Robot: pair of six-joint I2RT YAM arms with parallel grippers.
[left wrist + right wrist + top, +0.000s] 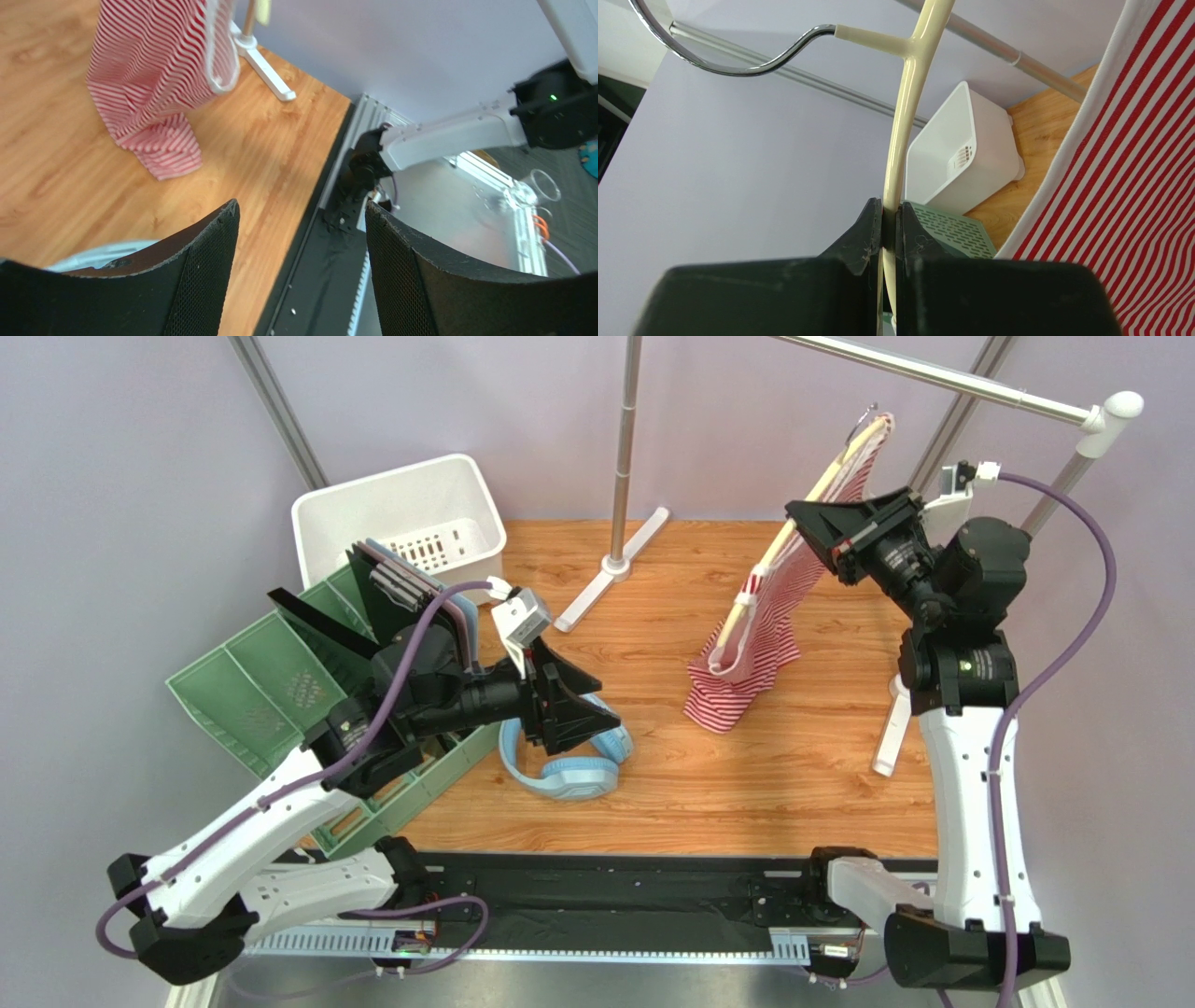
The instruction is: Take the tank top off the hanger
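Currently the right tool (pixel 891 222) is clamped on one arm of the thin cream curved hanger (pixel 908 119), holding it aloft. Small red-and-white striped cloth tank top (pixel 758 651) hangs from it, hem low by the wooden counter (pixel 828 770). The left tool (pixel 302 220) stands apart, empty, well away. Recommended: hold the clamp firm; bring the left tool to the strap and draw it off the hanger end

Right end effector (pixel 818 522) on hanger (pixel 846 462); tank top (pixel 758 651) hanging below
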